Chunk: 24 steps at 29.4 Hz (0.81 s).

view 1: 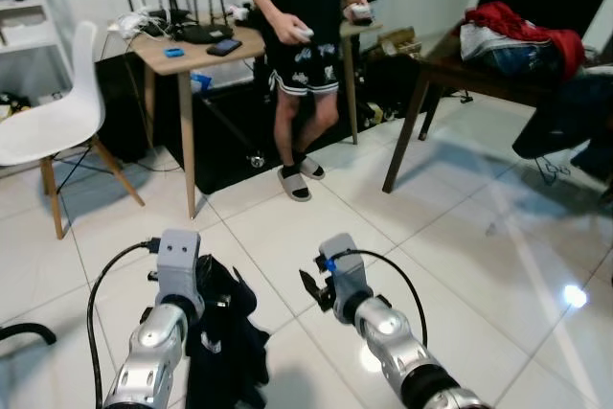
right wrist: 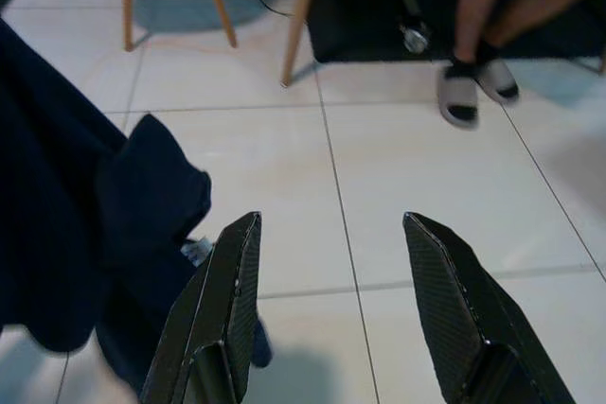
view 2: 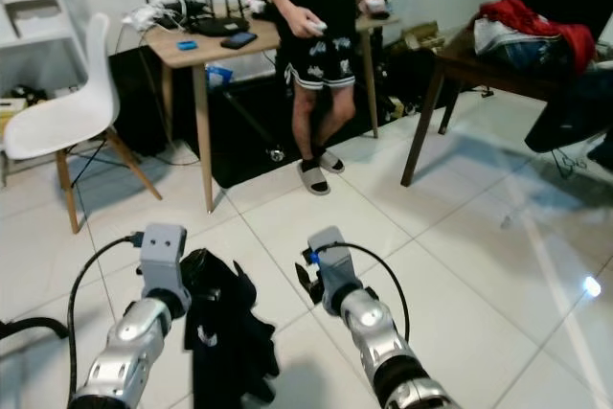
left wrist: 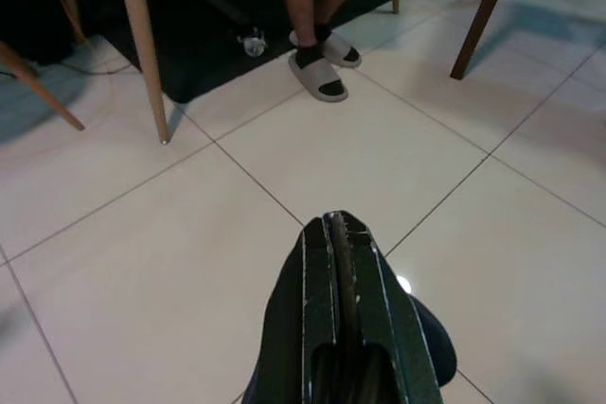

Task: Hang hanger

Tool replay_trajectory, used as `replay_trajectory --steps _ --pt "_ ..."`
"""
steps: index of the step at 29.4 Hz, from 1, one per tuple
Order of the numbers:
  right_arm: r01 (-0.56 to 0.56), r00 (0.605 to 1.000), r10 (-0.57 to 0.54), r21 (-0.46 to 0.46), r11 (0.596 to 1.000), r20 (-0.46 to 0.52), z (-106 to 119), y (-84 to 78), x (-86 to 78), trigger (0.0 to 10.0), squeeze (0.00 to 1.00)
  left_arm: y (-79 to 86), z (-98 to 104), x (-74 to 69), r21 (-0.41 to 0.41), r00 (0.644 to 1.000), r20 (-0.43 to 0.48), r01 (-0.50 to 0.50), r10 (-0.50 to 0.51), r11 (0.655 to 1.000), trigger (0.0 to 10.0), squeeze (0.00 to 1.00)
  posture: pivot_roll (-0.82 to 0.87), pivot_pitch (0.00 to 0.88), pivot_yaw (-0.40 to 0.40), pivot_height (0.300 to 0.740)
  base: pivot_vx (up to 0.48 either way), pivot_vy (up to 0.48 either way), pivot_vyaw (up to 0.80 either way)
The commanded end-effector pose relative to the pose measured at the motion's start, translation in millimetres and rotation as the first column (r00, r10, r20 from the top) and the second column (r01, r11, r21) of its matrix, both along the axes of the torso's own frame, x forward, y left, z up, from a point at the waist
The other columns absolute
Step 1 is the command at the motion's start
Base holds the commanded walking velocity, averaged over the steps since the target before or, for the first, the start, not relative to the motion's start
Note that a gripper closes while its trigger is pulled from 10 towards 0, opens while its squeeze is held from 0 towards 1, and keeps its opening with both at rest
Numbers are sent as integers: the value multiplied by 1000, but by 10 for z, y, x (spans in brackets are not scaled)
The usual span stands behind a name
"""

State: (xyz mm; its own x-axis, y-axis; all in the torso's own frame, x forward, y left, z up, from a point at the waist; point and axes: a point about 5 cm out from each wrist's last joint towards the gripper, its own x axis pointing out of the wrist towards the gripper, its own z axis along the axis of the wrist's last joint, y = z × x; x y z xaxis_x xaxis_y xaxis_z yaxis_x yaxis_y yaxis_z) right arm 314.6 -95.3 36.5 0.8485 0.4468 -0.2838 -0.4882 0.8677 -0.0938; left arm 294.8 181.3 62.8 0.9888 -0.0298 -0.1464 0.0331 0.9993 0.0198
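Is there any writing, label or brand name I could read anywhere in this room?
None legible.
White marks on the dark garment hanging from the left tool: too small to read.
White print on the standing person's black shorts: a pattern, no letters made out.

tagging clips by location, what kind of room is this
Probably a lived-in home room used as a workspace: white tiled floor, a wooden desk with routers beside a white chair, and clothes heaped on a dark table.
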Motion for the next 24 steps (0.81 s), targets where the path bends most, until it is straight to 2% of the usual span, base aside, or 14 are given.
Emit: replay_trajectory --steps 1,6,11,17,19,24 --pt "0 1000 0 -7 1000 3 -5 -2 -1 10000 0 10 47 17 21 1000 26 6 -6 1000 10000 0 122 14 -13 740 0 0 -800" --pt "42 999 -42 -3 999 -9 -42 -21 -12 10000 0 73 -13 -28 22 1000 -2 -15 16 1000 10000 0 131 6 -9 740 0 0 -800" --pt "102 994 -103 -10 995 -39 -96 -115 -20 10000 0 132 -42 -31 9 997 -27 -65 66 998 10000 0 154 10 -44 740 0 0 -800" --pt "142 988 -143 -18 990 -59 -138 -166 -34 10000 0 144 -72 -36 -10 995 -41 -89 88 996 10000 0 157 0 -52 740 0 0 -800" --pt "193 979 -192 7 981 -75 -148 -220 -30 10000 0 173 -143 -75 -38 987 -74 -149 146 988 10000 0 165 1 -41 740 0 0 -800" --pt "213 974 -210 23 977 -83 -159 -227 -38 10000 0 196 -187 -112 -40 979 -101 -182 177 982 10000 0 171 0 -46 740 0 0 -800"
